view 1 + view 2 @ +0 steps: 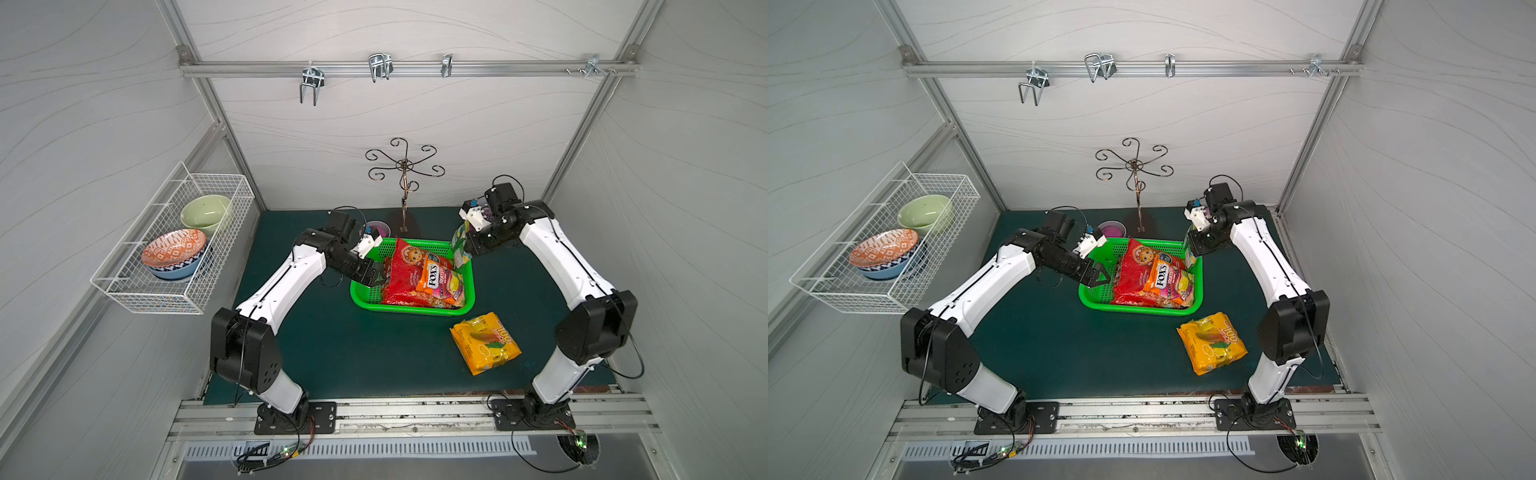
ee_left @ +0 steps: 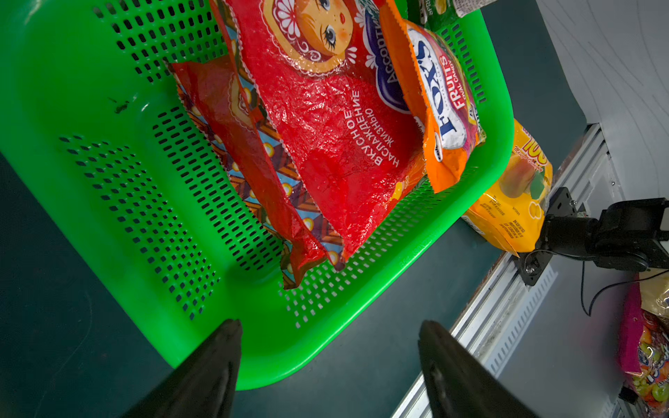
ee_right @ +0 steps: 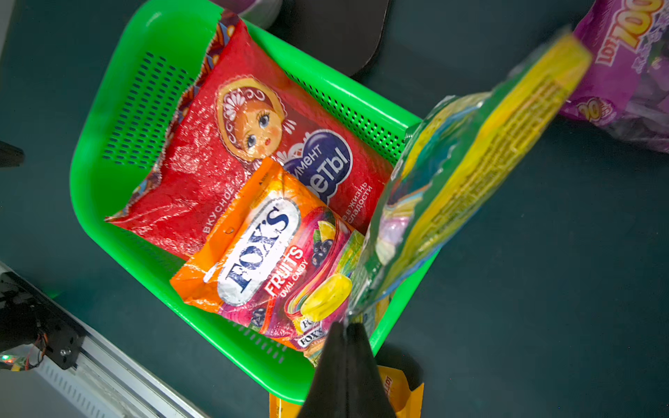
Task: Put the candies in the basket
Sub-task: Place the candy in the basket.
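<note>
The green basket (image 1: pixel 360 296) (image 1: pixel 1089 297) (image 2: pixel 90 108) (image 3: pixel 108 144) stands mid-mat. In it lie two red candies bags (image 1: pixel 405 270) (image 1: pixel 1133 274) (image 2: pixel 325 126) (image 3: pixel 202 173) with an orange bag (image 1: pixel 436 278) (image 1: pixel 1165 276) (image 2: pixel 438 108) (image 3: pixel 253 253) on top. My left gripper (image 1: pixel 376 276) (image 1: pixel 1100 276) (image 2: pixel 329 325) hangs open and empty over the basket's left near corner. My right gripper (image 1: pixel 467 246) (image 1: pixel 1192 246) (image 3: pixel 347 325) is shut on a green bag (image 1: pixel 459 245) (image 1: pixel 1190 253) (image 3: pixel 452 181), which dangles over the basket's far right corner. A yellow bag (image 1: pixel 484 343) (image 1: pixel 1210 343) (image 2: pixel 514 195) lies on the mat, near right of the basket. A purple bag (image 3: pixel 633 72) lies beyond the green one.
A white wire rack (image 1: pixel 166 249) (image 1: pixel 872 249) with bowls hangs on the left wall. A metal hook stand (image 1: pixel 403 187) (image 1: pixel 1136 183) rises behind the basket, next to a small bowl with a pink ball (image 1: pixel 378 228) (image 1: pixel 1112 228).
</note>
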{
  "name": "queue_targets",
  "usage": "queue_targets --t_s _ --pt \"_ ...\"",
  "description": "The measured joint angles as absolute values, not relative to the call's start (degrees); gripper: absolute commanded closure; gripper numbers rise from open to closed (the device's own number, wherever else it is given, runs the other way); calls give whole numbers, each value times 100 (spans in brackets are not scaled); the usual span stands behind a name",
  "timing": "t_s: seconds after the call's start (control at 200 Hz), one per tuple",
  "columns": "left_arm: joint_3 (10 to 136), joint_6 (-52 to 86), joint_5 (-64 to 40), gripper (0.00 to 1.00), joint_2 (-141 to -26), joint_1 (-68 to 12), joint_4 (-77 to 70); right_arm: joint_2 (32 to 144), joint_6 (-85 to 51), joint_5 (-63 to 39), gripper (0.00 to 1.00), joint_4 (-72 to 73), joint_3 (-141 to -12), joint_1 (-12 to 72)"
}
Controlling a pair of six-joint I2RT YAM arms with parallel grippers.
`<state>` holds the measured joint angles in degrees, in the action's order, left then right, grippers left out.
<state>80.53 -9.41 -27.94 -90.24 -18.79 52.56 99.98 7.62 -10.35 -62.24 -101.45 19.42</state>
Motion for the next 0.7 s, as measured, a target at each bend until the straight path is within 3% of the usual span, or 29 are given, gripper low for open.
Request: queue_targets --t_s 0.34,0.375,0.445,0.7 --pt "8051 -932 -2834 20 -9024 -1806 5258 11102 725 -1315 100 -6519 -11187 2801" --pt "8047 -932 -2836 20 -9024 -1778 5258 11240 657 -1426 90 -6475 -11242 2880" --pt "8029 -928 -2853 20 -9024 -1717 5256 11489 416 -1712 58 -6296 -11286 3024" --pt "7815 -895 -2930 20 -9024 -1616 5253 11483 -355 -2416 51 -5092 -10610 3092"
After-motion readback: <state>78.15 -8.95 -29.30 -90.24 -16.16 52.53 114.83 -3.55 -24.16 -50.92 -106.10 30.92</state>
